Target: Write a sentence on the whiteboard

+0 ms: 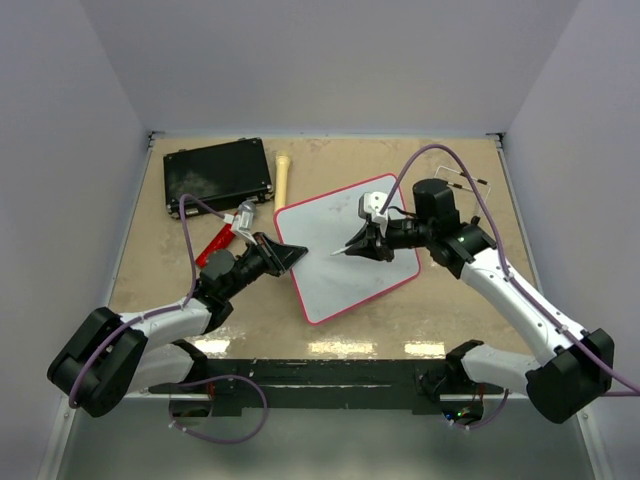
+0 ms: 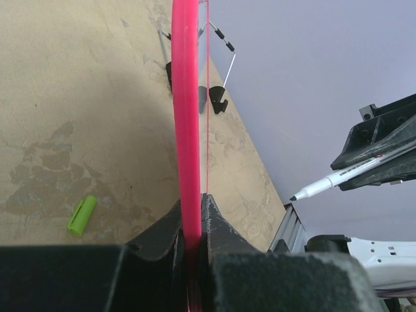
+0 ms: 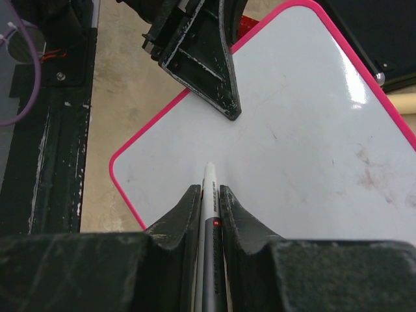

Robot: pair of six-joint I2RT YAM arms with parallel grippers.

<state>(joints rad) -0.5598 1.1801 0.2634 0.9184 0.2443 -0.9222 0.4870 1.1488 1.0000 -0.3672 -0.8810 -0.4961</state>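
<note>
The whiteboard is held up above the middle of the table, white with a pink rim, its face blank apart from faint smudges; no sentence shows on it. My left gripper is shut on the board's left edge; the left wrist view shows the pink rim pinched between its jaws. My right gripper is shut on a white marker, uncapped, tip pointing left just above the board. In the right wrist view the marker sticks out between the jaws over the board. The marker also shows in the left wrist view.
A black case sits at the back left, a wooden stick beside it. A red-handled tool lies by my left arm. A green marker cap lies on the table. A wire clip is at the back right.
</note>
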